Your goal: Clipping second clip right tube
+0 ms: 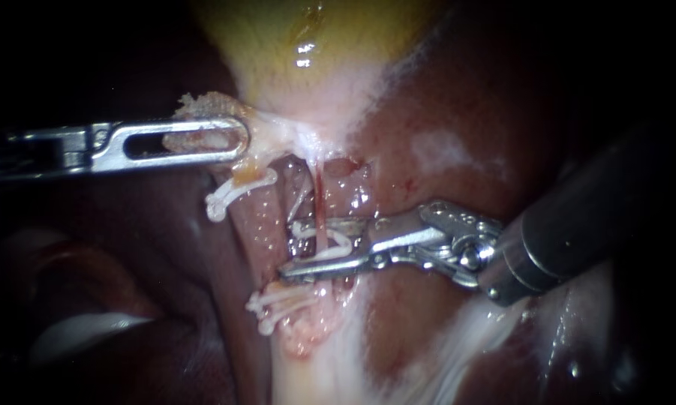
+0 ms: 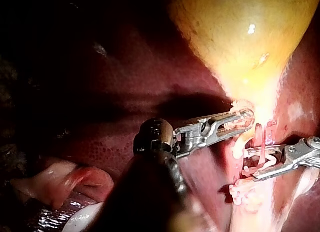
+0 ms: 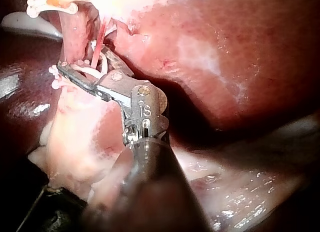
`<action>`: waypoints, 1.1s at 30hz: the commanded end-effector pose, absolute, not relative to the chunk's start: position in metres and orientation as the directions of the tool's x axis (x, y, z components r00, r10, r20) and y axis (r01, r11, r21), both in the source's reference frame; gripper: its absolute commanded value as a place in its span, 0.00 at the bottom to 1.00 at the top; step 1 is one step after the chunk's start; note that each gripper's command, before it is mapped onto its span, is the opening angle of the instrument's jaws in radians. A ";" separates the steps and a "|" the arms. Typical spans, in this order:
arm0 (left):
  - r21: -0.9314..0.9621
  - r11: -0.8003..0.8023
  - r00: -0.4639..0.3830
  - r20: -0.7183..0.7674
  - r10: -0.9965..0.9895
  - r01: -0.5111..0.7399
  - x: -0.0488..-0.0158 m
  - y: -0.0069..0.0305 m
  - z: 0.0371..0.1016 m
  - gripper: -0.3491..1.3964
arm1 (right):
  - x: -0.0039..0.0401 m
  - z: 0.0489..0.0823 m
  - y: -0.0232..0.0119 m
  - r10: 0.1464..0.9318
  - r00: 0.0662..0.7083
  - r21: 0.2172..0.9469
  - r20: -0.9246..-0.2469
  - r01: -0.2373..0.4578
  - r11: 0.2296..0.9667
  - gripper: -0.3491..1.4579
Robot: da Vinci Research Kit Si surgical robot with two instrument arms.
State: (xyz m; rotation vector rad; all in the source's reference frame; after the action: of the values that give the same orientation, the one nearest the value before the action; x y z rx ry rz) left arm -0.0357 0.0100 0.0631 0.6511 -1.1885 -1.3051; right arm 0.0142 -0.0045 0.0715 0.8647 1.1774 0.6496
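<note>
Right instrument [image 1: 289,250] jaws straddle the thin red right tube [image 1: 319,202] below the gallbladder [image 1: 300,45] neck, against the liver [image 1: 398,150]. They pinch a white clip [image 1: 330,253], not yet squeezed flat. Left instrument [image 1: 236,141] pinches tissue [image 1: 202,101], holding tension. Risk: tension tears the tube, or drifting jaws catch it only partly.

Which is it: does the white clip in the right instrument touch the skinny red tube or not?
Touching. The endoscope view shows it: the red tube runs down across the white clip held in the right instrument, with no gap between them.

Clips [image 1: 236,193] near rt tube [image 1: 319,196]
</note>
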 end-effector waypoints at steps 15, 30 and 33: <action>0.901 0.215 -0.149 0.288 -0.946 0.376 -0.0357 0.0100 0.0632 0.04 | 0.0143 0.0708 -0.0052 0.815 0.270 0.850 -0.513 0.031 0.525 0.47; 0.901 0.216 -0.149 0.289 -0.946 0.376 -0.0357 0.0100 0.0632 0.05 | 0.0150 0.0678 -0.0062 0.815 0.243 0.850 -0.527 0.138 0.509 0.47; 0.901 0.216 -0.149 0.289 -0.946 0.376 -0.0357 0.0100 0.0632 0.05 | 0.0150 0.0676 -0.0062 0.816 0.240 0.850 -0.526 0.139 0.508 0.47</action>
State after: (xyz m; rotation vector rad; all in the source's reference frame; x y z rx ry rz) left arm -0.0356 0.0099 0.0632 0.6497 -1.1886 -1.3054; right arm 0.0150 -0.0062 0.0676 0.9628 1.2684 0.5760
